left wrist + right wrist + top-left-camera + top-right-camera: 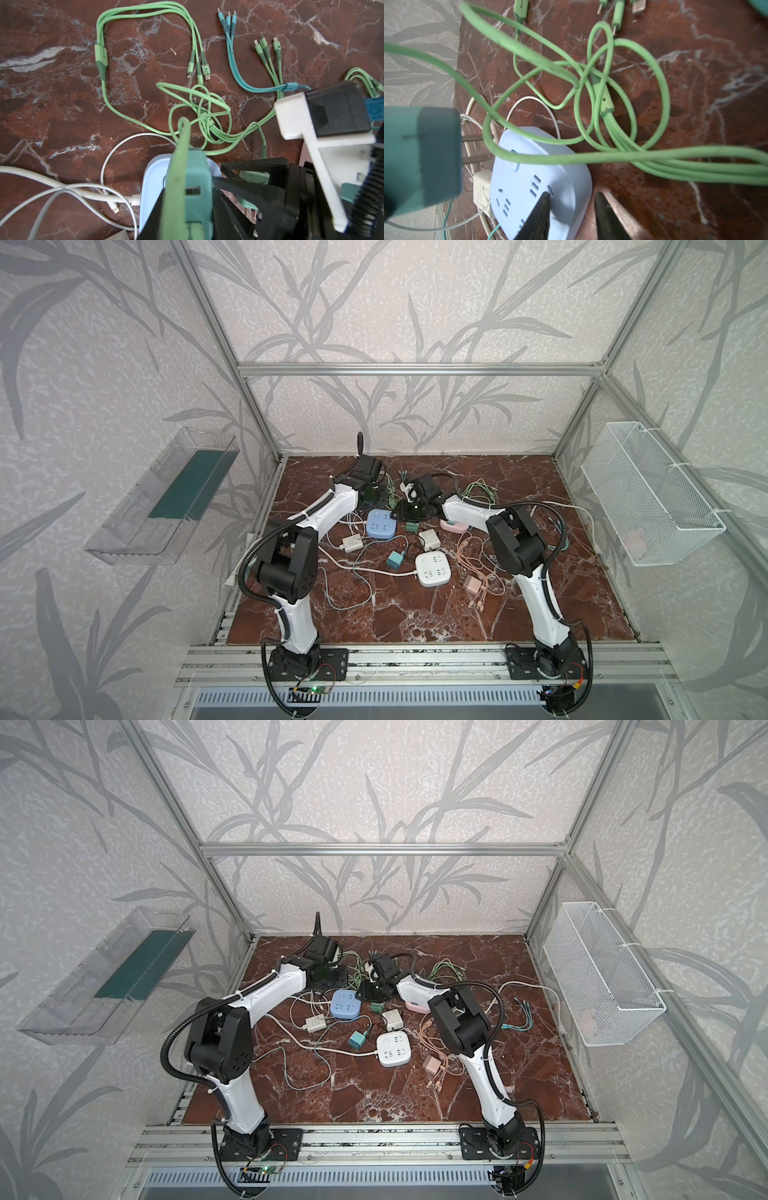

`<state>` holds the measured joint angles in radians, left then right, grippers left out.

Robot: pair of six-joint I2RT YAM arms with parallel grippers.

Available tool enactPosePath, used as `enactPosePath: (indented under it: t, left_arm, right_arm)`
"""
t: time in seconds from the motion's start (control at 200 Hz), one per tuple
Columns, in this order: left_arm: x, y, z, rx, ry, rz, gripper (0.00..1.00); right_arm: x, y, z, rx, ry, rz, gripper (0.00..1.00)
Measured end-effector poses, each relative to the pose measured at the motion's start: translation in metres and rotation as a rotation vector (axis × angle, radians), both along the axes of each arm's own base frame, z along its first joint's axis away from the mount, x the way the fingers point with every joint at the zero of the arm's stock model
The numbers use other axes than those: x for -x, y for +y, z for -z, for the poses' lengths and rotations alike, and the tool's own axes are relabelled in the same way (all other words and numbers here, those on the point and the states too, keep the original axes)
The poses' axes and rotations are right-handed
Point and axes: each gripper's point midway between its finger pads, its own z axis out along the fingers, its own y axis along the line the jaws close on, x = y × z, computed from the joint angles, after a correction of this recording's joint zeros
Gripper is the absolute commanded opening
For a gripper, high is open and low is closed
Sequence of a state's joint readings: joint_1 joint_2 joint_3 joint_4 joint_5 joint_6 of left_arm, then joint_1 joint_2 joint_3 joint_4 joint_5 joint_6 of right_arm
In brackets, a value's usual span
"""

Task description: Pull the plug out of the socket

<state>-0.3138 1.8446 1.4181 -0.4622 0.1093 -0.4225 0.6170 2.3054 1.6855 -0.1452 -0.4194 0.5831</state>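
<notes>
Plug [421,155] hung in the air just above the blue socket [539,187], far on the worktop [675,104], its pins bare. The left hand [189,207] pinched it to lift it free. The right hand [573,194] stood a little spread over the socket's edge, likely to keep it down.

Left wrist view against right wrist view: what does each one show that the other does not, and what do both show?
Only the left wrist view: the left hand shut on the teal plug, a blue-green three-headed cable, and the right arm's wrist.
Only the right wrist view: the plug's two bare prongs, clear of the light blue socket, the slots in its face, and the right hand, fingers apart.
Both: the socket, the plug and the tangled green cable.
</notes>
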Motion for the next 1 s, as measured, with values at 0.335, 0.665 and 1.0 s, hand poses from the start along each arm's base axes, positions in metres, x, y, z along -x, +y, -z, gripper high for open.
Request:
enactPosePath:
  t: [0.335, 0.665, 1.0]
  left_arm:
    - [-0.013, -0.002, -0.004, 0.191, -0.031, 0.037, 0.21]
    - [-0.021, -0.006, 0.018, 0.281, 0.018, 0.071, 0.22]
    - [-0.029, -0.007, 0.028, 0.361, 0.035, 0.081, 0.24]
  right_arm:
    - [0.003, 0.003, -0.008, -0.029, -0.006, -0.017, 0.43]
    - [0.003, 0.000, -0.039, -0.064, -0.049, -0.024, 0.51]
    - [0.011, -0.024, -0.071, -0.109, -0.092, -0.009, 0.54]
